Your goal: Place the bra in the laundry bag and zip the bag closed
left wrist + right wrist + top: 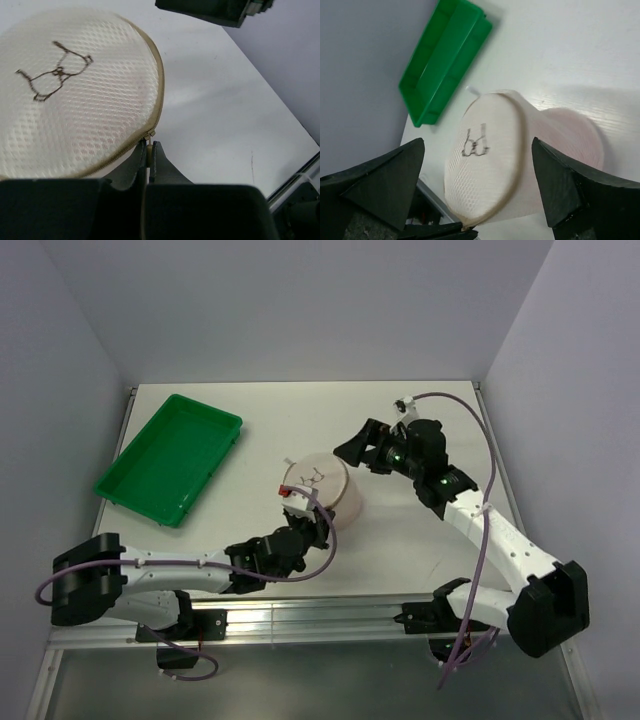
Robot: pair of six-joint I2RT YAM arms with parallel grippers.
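Note:
The round white mesh laundry bag (318,485) stands mid-table, its printed face with the dark bra outline (55,75) turned upward. Pale pink bra fabric (575,140) shows through the bag's side wall; the rest of the bra is hidden inside. My left gripper (149,145) is shut on the small zipper pull (149,134) at the bag's near rim, where the tan zipper (159,90) runs round the face. My right gripper (350,452) is open and empty, hovering just right of the bag; the bag (485,165) shows between its fingers (395,175).
A green rectangular tray (170,458) lies at the back left, also in the right wrist view (445,60). Grey walls close in the table at left, back and right. The metal rail (300,615) runs along the near edge.

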